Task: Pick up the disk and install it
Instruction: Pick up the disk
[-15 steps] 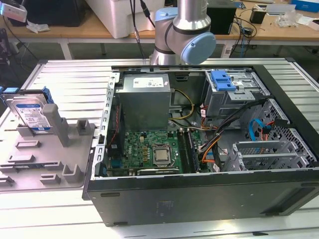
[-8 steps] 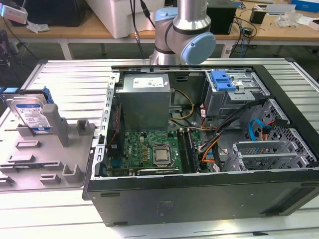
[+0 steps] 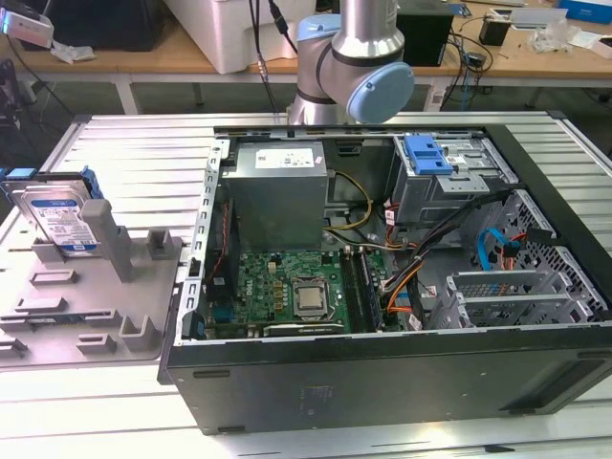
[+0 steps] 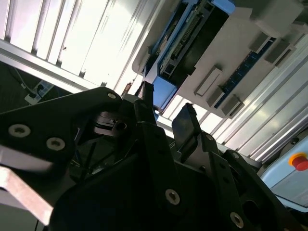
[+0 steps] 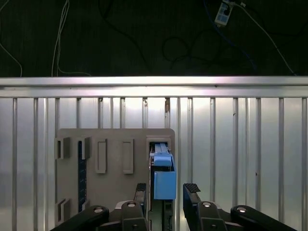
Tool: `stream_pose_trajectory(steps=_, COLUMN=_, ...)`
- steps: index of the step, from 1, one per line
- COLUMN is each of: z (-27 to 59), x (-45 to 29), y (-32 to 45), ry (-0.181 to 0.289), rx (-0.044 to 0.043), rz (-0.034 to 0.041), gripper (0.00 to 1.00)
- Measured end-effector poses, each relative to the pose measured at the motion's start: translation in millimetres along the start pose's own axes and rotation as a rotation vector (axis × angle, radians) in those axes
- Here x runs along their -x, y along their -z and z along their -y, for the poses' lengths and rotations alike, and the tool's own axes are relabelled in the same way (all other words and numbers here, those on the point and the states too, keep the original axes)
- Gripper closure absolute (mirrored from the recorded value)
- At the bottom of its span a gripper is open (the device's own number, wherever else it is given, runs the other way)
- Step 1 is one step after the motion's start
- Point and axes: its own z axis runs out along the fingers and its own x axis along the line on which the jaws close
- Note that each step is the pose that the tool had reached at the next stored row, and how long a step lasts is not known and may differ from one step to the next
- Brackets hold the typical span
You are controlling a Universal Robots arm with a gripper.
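Note:
The disk, silver with a white-and-blue label and a blue frame, stands on edge in a slot of the grey holder plate at the exterior view's left. In the first wrist view I look down its blue end, which lies in line with the gap of my gripper. The black fingers stand apart, so the gripper is open and holds nothing. The second wrist view shows the gripper short of the disk and the holder plate.
An open computer case lies on the ribbed metal table, with its motherboard, power supply and a drive cage with a blue latch. The arm's base rises behind the case. Cables run inside the case.

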Motion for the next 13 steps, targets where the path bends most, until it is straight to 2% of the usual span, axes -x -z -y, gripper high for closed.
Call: stream_pose_trajectory(steps=13, z=0.1, x=0.2, y=-5.1, ry=0.000, rx=0.0000, rz=0.0000, gripper=0.56)
